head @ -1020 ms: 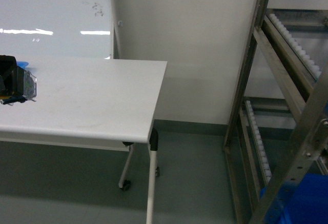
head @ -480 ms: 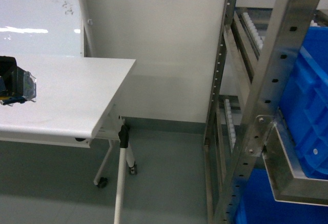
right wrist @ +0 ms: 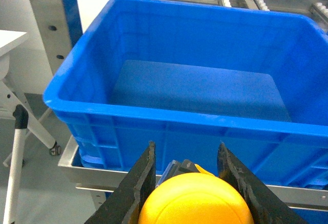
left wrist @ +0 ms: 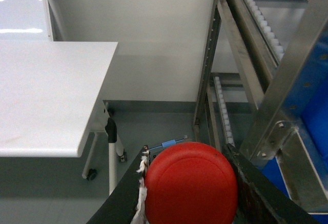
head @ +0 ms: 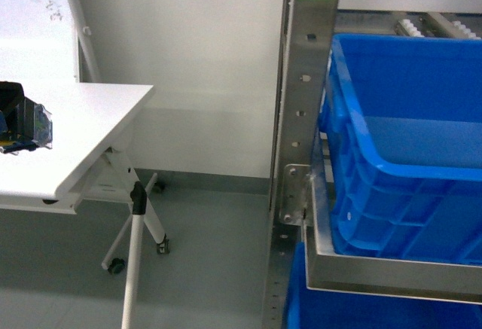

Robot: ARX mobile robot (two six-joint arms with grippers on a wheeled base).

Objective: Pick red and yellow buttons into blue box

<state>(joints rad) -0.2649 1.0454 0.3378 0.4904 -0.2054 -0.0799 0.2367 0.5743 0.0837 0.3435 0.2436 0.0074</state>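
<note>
In the left wrist view the red button (left wrist: 190, 183) fills the space between the dark fingers of my left gripper (left wrist: 186, 148), which is shut on it. My right gripper (right wrist: 185, 146) is shut on the yellow button (right wrist: 195, 201), whose base pokes out past the cap. The blue box (right wrist: 169, 114) stands just ahead of and slightly below the right gripper, open-topped, with nothing visible inside. It rests on a metal rack shelf at the right of the head view (head: 392, 167). A black and clear piece at that view's left edge (head: 22, 118) looks like my left arm's end.
A white table (head: 75, 118) on wheeled legs stands at the left. A perforated steel rack post (head: 301, 118) rises between the table and the box. Another blue crate (head: 361, 310) sits on the shelf below. Roller rails (left wrist: 256, 14) run through the rack.
The head view has swung right: the table slid left and the rack with the blue box came further into view. The black piece at the left edge kept its place.
</note>
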